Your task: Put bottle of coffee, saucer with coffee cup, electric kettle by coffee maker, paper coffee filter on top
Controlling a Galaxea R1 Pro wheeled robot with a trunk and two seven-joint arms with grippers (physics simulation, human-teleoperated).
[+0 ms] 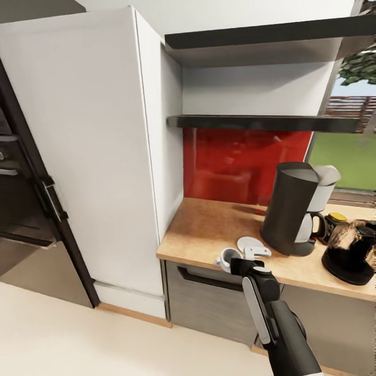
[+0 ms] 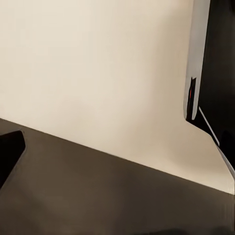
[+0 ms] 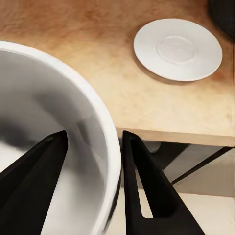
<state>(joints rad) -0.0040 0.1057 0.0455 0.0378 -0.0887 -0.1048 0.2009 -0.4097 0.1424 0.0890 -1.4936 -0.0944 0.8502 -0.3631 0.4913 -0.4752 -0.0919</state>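
Right gripper [image 3: 93,181] pinching the coffee cup [image 3: 54,127] by its rim, one finger inside; carried near the saucer [image 3: 177,49], apparently for seating there.

Wooden countertop [image 1: 209,230], red backsplash behind it. On it: saucer [image 1: 249,244] near the front edge, just left of the coffee maker [image 1: 294,209]. Right of the maker: yellow-lidded jar [image 1: 335,223] toward the back, dark kettle [image 1: 352,251] nearer the front edge. Two dark shelves [image 1: 261,122] above, nothing visible on them.
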